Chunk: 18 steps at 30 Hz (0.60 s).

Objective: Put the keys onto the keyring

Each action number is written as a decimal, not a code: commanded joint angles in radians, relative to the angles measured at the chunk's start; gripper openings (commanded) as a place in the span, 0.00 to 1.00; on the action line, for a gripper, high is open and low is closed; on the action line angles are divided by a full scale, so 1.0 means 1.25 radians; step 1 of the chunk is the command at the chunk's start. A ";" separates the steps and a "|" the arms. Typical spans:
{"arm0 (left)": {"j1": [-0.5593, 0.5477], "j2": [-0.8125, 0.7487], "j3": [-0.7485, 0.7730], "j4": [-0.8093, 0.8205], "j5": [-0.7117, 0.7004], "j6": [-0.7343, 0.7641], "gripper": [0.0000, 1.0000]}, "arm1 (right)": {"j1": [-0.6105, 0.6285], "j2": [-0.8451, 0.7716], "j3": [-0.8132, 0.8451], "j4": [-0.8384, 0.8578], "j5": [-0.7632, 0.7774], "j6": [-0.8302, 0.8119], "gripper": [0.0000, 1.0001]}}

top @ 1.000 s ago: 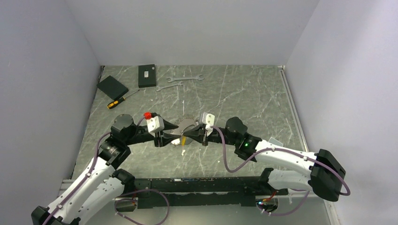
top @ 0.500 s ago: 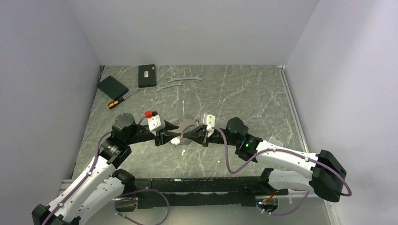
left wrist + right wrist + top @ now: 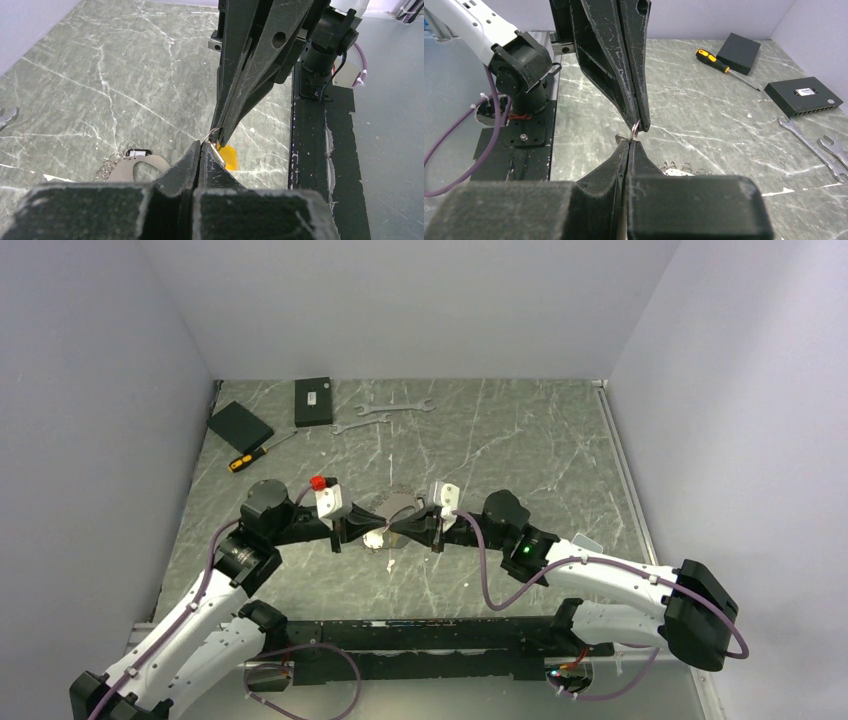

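Showing solely from left wrist: yellow key [image 3: 229, 159]

Desk [image 3: 520, 440]: dark grey-green marble-look top with white veins, matte, low glare. It's boxed in on three sides by plain pale lilac-grey panels: back wall [image 3: 400, 300], left wall [image 3: 90, 440], right wall [image 3: 740, 420]. A thin light metal strip [image 3: 622, 465] runs down the desk's right edge. A black perforated rail [image 3: 440, 632] crosses the near edge, with a plain grey surface [image 3: 395, 125] beside it. Far-left corner clutter:
- flat black box [image 3: 240, 424]
- labelled black box [image 3: 313, 401]
- yellow-and-black screwdriver [image 3: 250, 456] just beside the flat box
- two silver wrenches [image 3: 395, 408] lying flat near the back wall

Light is even and diffuse, shadows soft.
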 commanded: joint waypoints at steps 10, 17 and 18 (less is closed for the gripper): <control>-0.003 -0.022 0.081 -0.130 -0.076 0.160 0.00 | 0.013 -0.010 0.032 -0.025 0.051 0.031 0.44; -0.003 -0.030 0.055 -0.088 -0.058 0.162 0.00 | 0.025 -0.020 0.020 -0.006 0.069 0.002 0.43; -0.003 -0.037 0.047 -0.080 -0.053 0.161 0.00 | 0.025 -0.021 0.022 -0.002 0.073 0.000 0.43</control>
